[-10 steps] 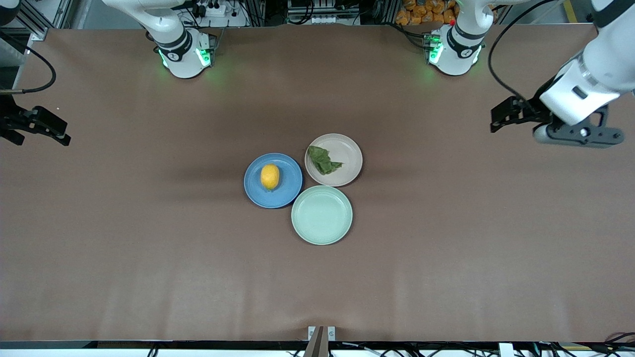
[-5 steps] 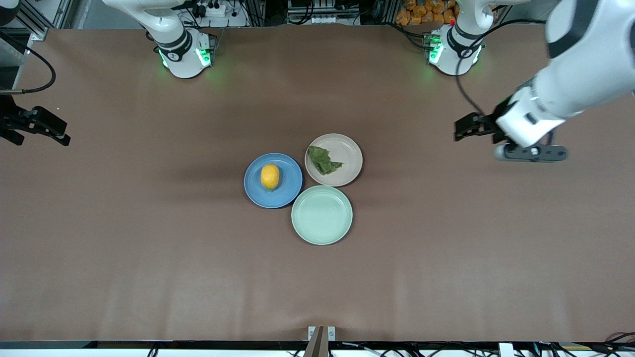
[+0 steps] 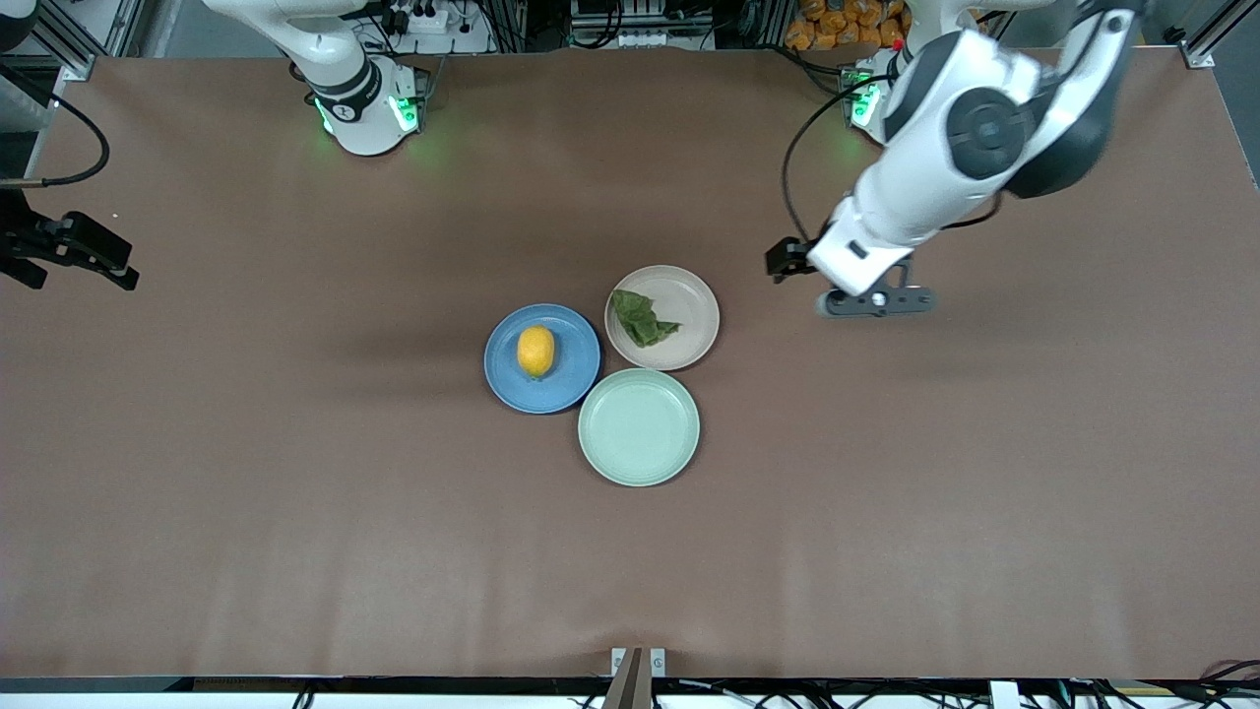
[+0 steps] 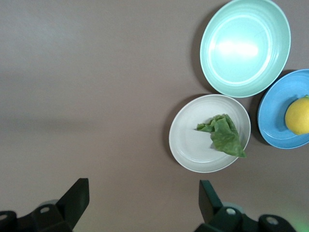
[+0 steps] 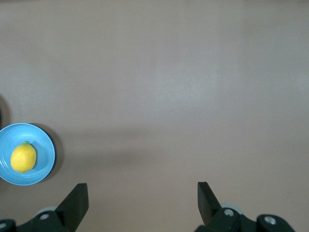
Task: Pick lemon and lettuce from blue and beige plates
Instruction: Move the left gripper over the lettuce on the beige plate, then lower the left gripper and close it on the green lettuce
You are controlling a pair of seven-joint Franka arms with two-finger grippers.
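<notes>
1. Three plates sit clustered at the middle of the table (image 3: 295, 512), their rims touching or nearly so.
2. The lemon (image 3: 535, 351) lies on one plate (image 3: 576, 389), the one toward the right arm's end of the cluster.
3. The lettuce (image 3: 640, 317) lies on a second plate (image 3: 689, 295), which is farther from the front camera than the lemon's plate and toward the left arm's end.
4. The third plate (image 3: 639, 426) holds nothing and is the nearest of the three to the front camera.
5. The left gripper (image 3: 787, 261) hangs over bare table beside the lettuce's plate, fingers apart.
6. The right gripper (image 3: 74, 251) waits at the right arm's end of the table, well apart from the plates, fingers apart.
</notes>
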